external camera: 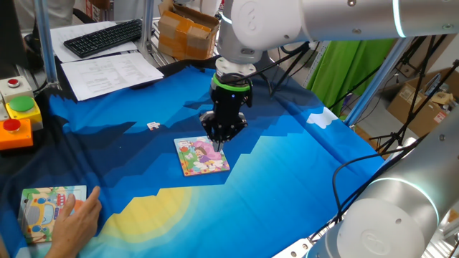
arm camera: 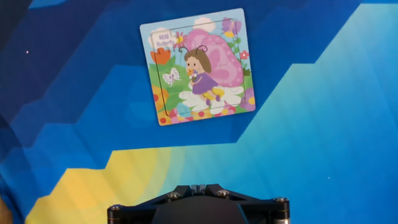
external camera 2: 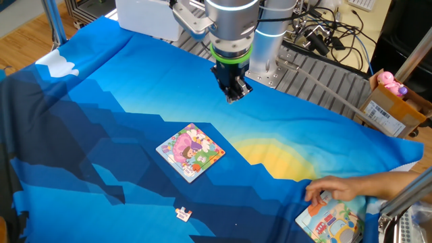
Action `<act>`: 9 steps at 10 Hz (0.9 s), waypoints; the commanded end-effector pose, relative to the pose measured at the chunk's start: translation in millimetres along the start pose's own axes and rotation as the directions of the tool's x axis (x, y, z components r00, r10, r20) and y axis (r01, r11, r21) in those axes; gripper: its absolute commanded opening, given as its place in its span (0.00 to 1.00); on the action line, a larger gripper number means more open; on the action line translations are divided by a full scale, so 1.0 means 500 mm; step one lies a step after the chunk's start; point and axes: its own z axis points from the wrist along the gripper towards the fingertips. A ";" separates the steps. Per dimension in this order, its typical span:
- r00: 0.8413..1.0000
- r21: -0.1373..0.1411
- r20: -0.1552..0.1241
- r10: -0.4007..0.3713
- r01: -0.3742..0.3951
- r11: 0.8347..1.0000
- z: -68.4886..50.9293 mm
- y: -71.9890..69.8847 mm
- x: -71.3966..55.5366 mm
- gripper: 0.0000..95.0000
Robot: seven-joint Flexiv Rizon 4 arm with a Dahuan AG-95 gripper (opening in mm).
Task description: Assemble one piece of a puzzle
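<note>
Pink-and-green puzzle [external camera: 201, 155] lies flat beneath the claw [external camera: 221, 143], whose finger spacing I cannot tell.

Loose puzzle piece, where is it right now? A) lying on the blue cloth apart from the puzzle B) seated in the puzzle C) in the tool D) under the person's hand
A: the piece lies alone on the cloth, well clear of the puzzle and the tool.
</note>
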 end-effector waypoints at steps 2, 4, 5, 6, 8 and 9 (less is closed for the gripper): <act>1.000 0.022 0.022 -0.016 0.016 1.000 -0.005 0.033 -0.069 0.00; 0.996 0.071 0.084 -0.015 0.009 0.997 0.006 0.056 -0.125 0.00; 0.991 0.083 0.131 -0.005 -0.006 0.996 0.015 0.066 -0.159 0.00; 0.991 0.093 0.137 -0.014 0.001 0.996 0.021 0.070 -0.181 0.00; 0.986 0.083 0.161 -0.048 0.035 0.996 0.041 0.062 -0.235 0.00; 0.988 0.066 0.147 -0.052 0.042 0.997 0.048 0.055 -0.258 0.00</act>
